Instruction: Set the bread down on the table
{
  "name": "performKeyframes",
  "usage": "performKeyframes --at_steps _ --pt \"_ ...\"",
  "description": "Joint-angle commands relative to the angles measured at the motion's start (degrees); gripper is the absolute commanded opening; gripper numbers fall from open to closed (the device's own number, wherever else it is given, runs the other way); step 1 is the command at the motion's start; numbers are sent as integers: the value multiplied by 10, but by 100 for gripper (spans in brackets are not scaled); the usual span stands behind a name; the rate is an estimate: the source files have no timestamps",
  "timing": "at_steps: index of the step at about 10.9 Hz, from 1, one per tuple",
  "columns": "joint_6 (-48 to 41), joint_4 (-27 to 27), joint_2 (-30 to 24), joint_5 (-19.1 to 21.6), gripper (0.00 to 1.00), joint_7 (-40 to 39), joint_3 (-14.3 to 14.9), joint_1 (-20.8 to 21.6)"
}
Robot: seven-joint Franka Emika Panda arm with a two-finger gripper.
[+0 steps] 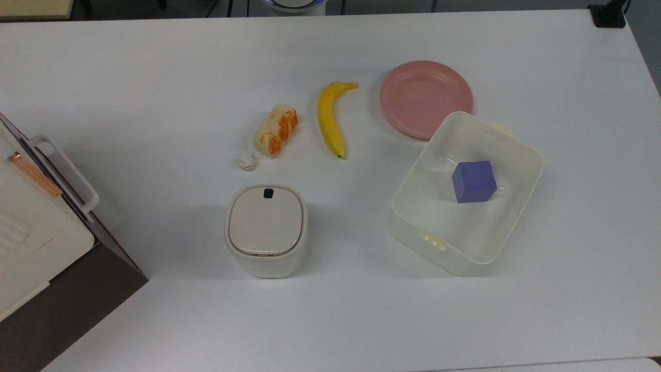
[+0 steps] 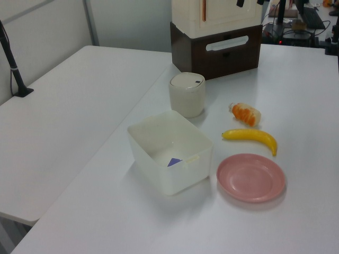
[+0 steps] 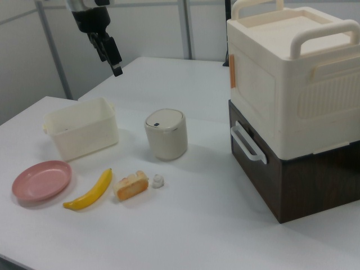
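Bread lies on the table, between the banana and the paper ball. I see my gripper raised high above, empty, fingers spread apart.

We see the gripper cut off by the left view's top edge; we cannot judge its jaws.

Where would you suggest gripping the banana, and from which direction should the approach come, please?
Probably from above, across the banana's middle, its thickest part. It lies flat on the table, lengthwise up-down in the top view, so close on its long sides; the bread on the top view's left leaves room.
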State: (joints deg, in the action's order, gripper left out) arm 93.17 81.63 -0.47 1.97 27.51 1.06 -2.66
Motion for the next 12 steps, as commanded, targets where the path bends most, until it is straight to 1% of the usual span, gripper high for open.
performKeyframes --at_steps 1,4,5,6,7,8,9,10,12 --pt "-9 5 -7 -9 100 -6 39 43" --pt "-10 5 -8 -4 100 -7 47 45" --pt "-11 6 -8 -4 100 -21 48 44" --pt "-15 9 -8 1 100 -77 57 43" --pt "-40 15 -10 20 100 -145 68 44" --pt "-51 16 -10 39 100 -168 75 44" --pt "-48 20 -9 40 100 -166 76 46" --pt "-44 39 -10 38 100 -164 76 47" --pt "-38 56 -10 33 100 -164 76 47"
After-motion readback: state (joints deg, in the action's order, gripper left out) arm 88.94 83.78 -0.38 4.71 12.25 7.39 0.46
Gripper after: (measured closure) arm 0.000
